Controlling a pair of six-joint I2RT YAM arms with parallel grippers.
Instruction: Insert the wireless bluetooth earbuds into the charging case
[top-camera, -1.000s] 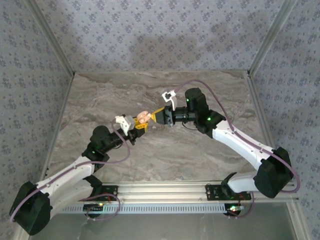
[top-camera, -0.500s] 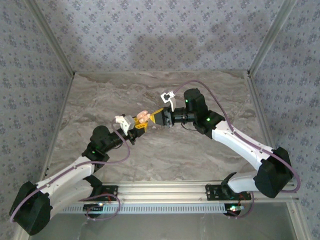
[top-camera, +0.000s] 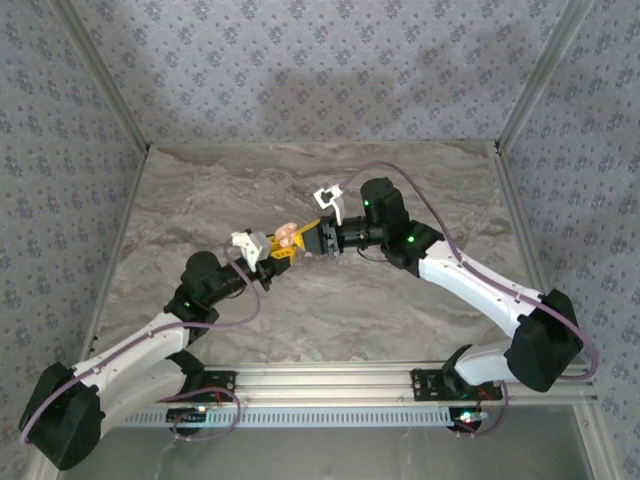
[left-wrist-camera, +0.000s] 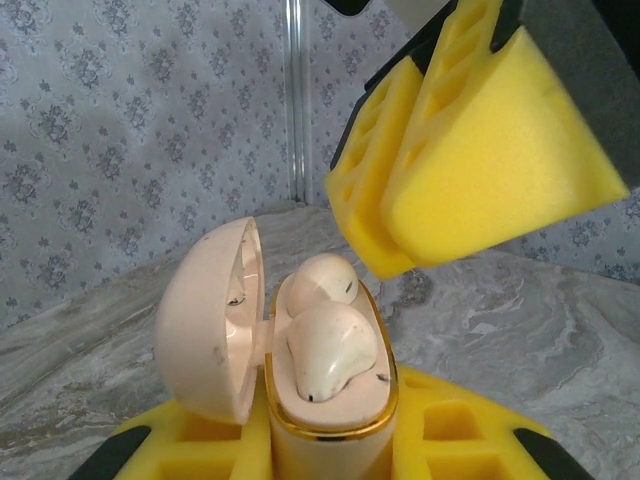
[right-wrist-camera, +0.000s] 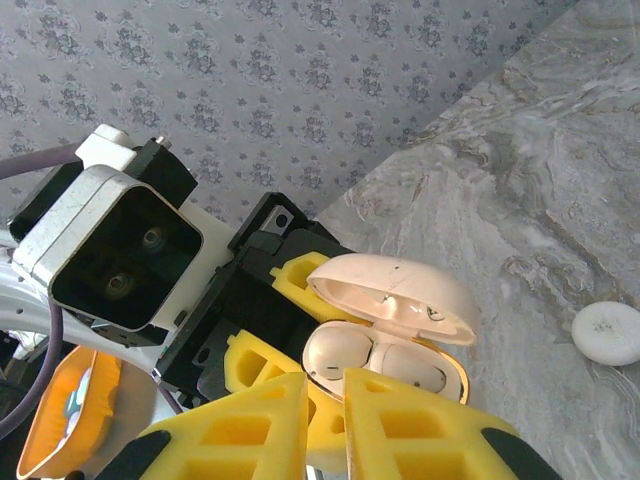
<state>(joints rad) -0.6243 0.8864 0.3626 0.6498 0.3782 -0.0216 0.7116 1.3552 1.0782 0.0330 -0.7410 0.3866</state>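
Your left jaws are clamped on the small cream-peach plastic charging case, holding it above the marbled surface with its lid swung open. Both white wireless earbuds sit in its wells. Your right jaws, slightly open and empty, hover just above. Insertion looks done, so next you likely press the buds home gently or tip the lid shut

**Grey marbled counter, one small disc**

The counter is a grey-veined, marble-look slab, closed in by patterned wallpaper on its left, right and far sides. The right wrist view shows a small white round disc lying flat on it.
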